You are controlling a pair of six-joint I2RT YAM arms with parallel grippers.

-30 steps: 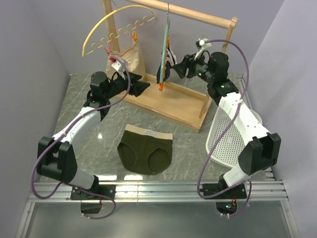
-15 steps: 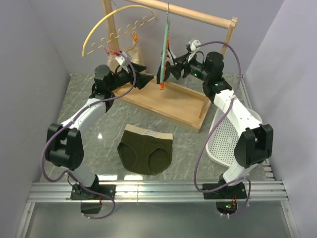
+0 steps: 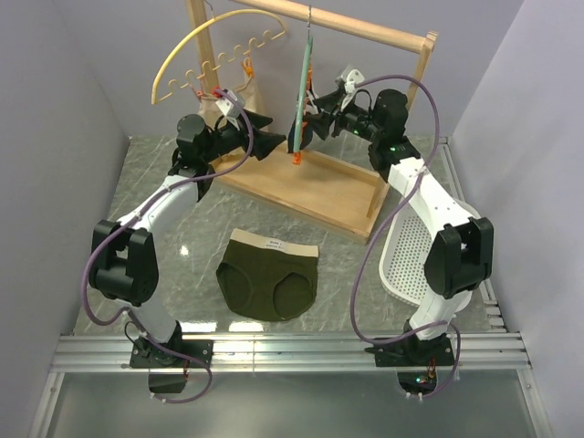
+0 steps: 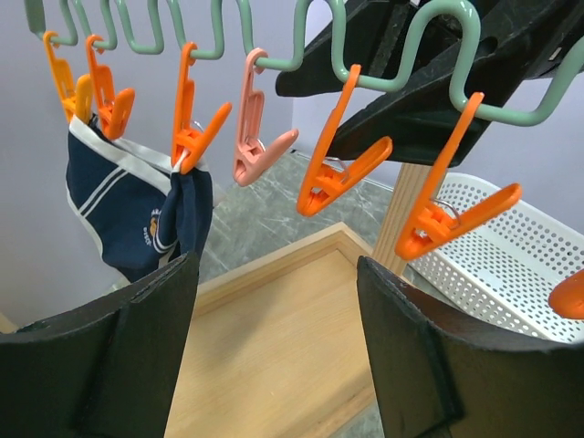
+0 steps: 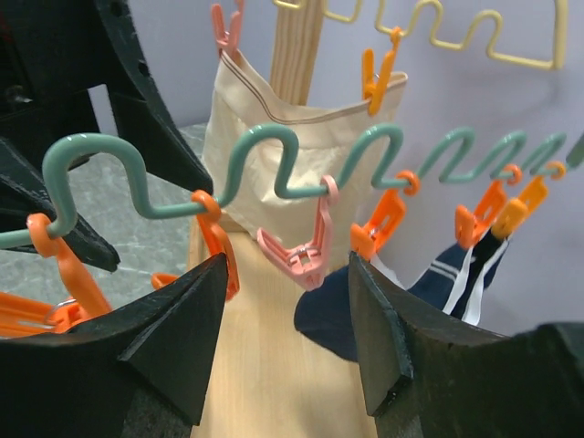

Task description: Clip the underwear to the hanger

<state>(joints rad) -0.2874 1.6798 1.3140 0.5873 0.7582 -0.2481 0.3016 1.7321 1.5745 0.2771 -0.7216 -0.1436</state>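
Both arms have closed in on the hanger (image 3: 304,82) within the past second. The left pincer (image 3: 263,144), a moment ago already up near the hanger, has shifted a little closer to the teal arc. The right pincer (image 3: 308,126) has pushed in from the opposite side, so the two now face each other with the hanger between them. The left pincer stands open, the right one only partly open, and neither grips anything. The wrist views show the wavy wire and its orange clips (image 4: 342,173) just ahead of the spread fingers; whether the right one brushes the wire cannot be told. Clips at one end of the hanger already hold a navy garment (image 4: 128,219), and several others hang free. The underwear (image 3: 269,278) has not stirred: it lies flat near the middle of the tabletop (image 3: 173,228) front edge, waistband toward the rack, well apart from both pincers. The move suggests the arms are steadying the hanger or picking out a free clip, and with the underwear not yet lifted, the clipping itself appears some way off
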